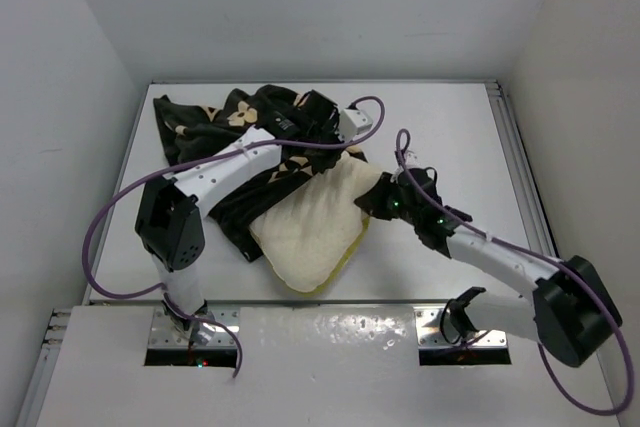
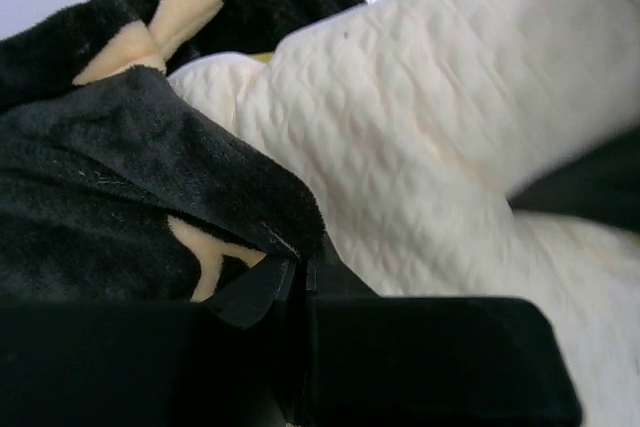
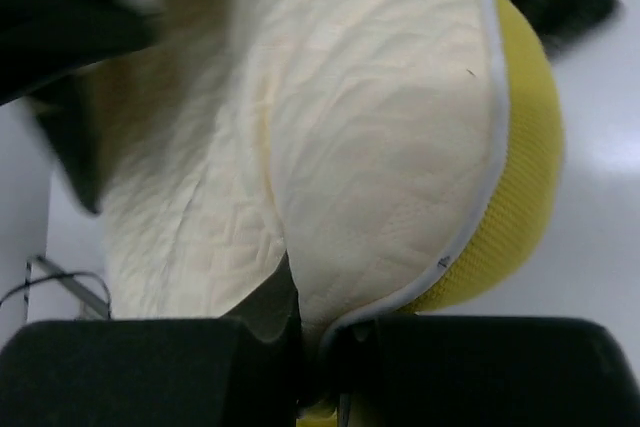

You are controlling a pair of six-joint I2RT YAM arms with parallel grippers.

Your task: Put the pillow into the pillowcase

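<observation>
The cream pillow (image 1: 312,229) lies in the middle of the table, its far end tucked under the black flowered pillowcase (image 1: 220,122). My left gripper (image 1: 322,130) is shut on the pillowcase's hem (image 2: 265,222), right beside the pillow (image 2: 420,137). My right gripper (image 1: 385,197) is shut on the pillow's right edge, pinching the white piping and yellow side (image 3: 400,197). The pillowcase's opening is bunched over the pillow's far corner. The pillow's logo and tag are not visible.
White walls (image 1: 80,97) close in the table (image 1: 450,137) on three sides. A metal rail (image 1: 520,167) runs along the right edge. Purple cables (image 1: 110,217) loop off both arms. The arm bases stand on a white board (image 1: 320,347) at the near edge.
</observation>
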